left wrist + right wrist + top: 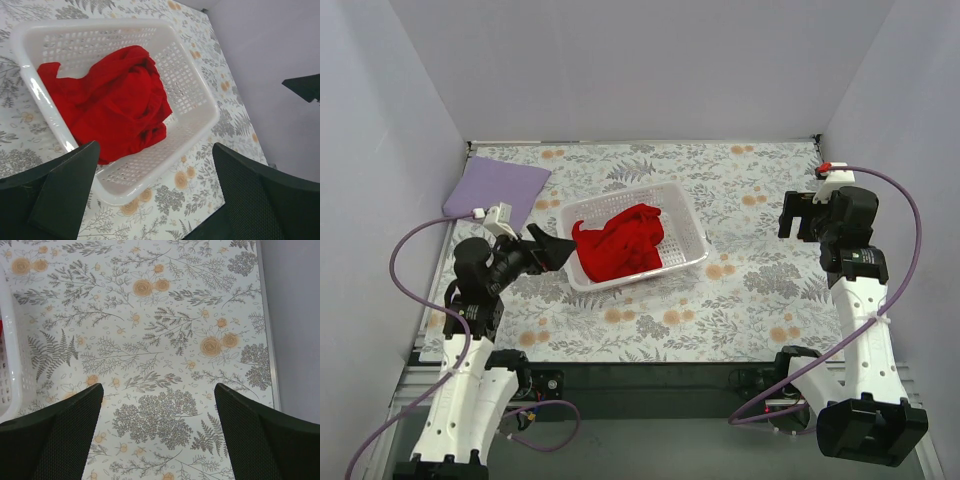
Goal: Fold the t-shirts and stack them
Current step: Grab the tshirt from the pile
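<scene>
A crumpled bright red t-shirt (620, 245) (115, 100) lies inside the white lattice basket (688, 218) (210, 116) at mid-table. The pale lavender t-shirt (498, 190) lies folded flat at the far left corner. My left gripper (556, 250) (155, 195) hovers open just left of the basket's near corner, pointing at it, with nothing between its fingers. My right gripper (800, 215) (157, 435) hangs open over bare floral cloth to the right of the basket and holds nothing.
A grey floral-print cloth (760, 280) (165, 340) covers the table. White walls close in the left, back and right sides. The basket's right wall (11, 365) shows at the left edge of the right wrist view. The table's right edge (267, 340) lies close to the right gripper.
</scene>
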